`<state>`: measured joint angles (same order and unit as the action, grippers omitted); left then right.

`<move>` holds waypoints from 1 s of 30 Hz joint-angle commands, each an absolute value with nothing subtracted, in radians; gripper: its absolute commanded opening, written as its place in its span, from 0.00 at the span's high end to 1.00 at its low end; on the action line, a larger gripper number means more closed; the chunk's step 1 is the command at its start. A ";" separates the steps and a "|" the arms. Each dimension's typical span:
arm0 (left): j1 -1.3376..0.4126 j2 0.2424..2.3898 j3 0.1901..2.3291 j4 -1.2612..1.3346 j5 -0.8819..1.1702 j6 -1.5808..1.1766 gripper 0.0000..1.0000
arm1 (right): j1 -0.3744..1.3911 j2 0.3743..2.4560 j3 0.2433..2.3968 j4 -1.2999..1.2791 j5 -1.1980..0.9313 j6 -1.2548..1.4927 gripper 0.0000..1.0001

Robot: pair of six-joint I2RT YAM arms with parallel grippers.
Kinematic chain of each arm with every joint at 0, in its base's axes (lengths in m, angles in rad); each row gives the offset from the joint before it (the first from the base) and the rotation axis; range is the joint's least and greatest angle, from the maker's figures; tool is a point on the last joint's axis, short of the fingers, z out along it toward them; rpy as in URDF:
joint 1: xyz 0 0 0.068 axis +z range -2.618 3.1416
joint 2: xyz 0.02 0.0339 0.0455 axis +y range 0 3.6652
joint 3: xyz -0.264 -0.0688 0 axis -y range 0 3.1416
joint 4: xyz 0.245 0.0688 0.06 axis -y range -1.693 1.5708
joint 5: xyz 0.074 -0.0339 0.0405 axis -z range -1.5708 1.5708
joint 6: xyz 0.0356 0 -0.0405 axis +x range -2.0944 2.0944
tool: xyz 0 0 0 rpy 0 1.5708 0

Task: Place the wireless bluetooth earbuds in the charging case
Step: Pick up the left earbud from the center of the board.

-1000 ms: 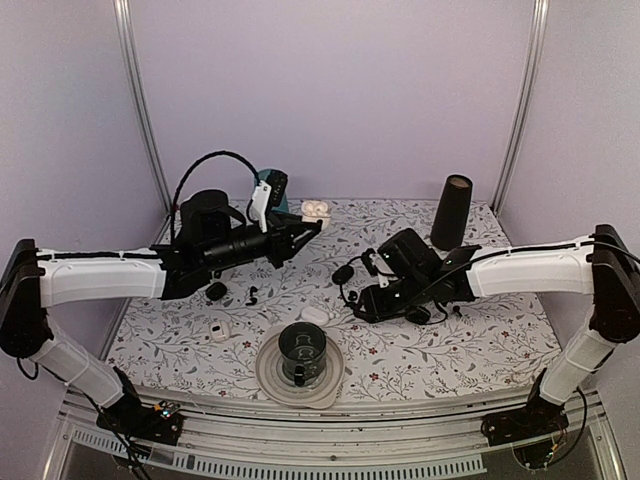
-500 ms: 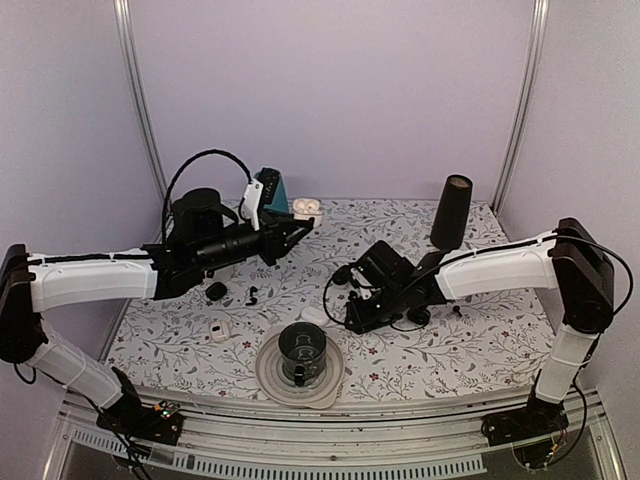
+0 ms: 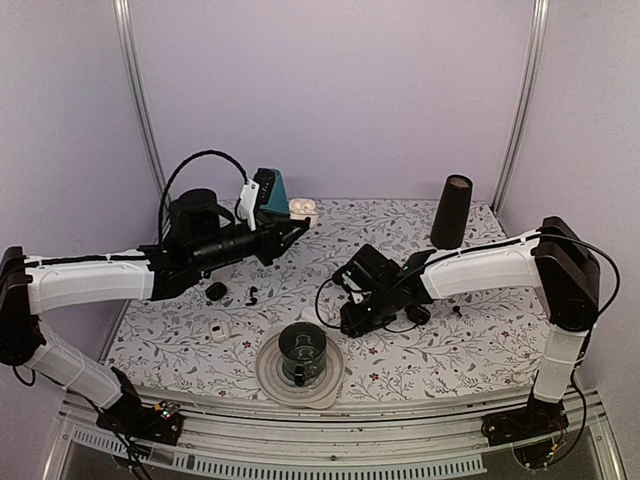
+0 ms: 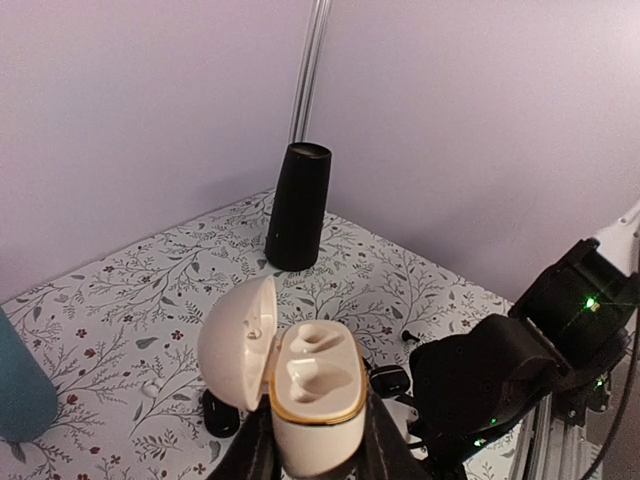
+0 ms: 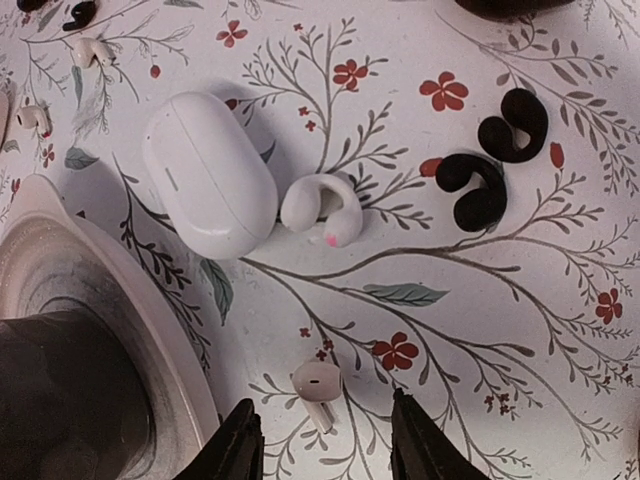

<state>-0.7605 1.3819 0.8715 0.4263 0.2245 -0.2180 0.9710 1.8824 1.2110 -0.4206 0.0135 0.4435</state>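
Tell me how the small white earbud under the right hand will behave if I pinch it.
The white earbud looks tiny and glossy, so it is probably light and may slip out of the right hand. Its rounded head and short stem suggest it could spin or roll on the table if nudged off-centre.

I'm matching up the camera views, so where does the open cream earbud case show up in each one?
Top external: open cream case, back centre-left, right of the teal object.
Left wrist: bottom centre, lid swung left.
Right wrist: not in it.
Shared landmark: tall black cup, in the top external and left wrist views.
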 commanded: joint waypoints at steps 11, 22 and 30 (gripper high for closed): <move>-0.728 1.343 0.834 0.442 0.235 -0.227 1.00 | 0.999 1.950 1.288 -0.484 0.055 0.439 0.56; -0.720 1.333 0.819 0.448 0.241 -0.232 1.00 | 1.002 1.986 1.325 -0.505 0.069 0.418 0.64; -0.718 1.336 0.818 0.455 0.245 -0.237 1.00 | 1.009 1.994 1.325 -0.519 0.078 0.361 0.66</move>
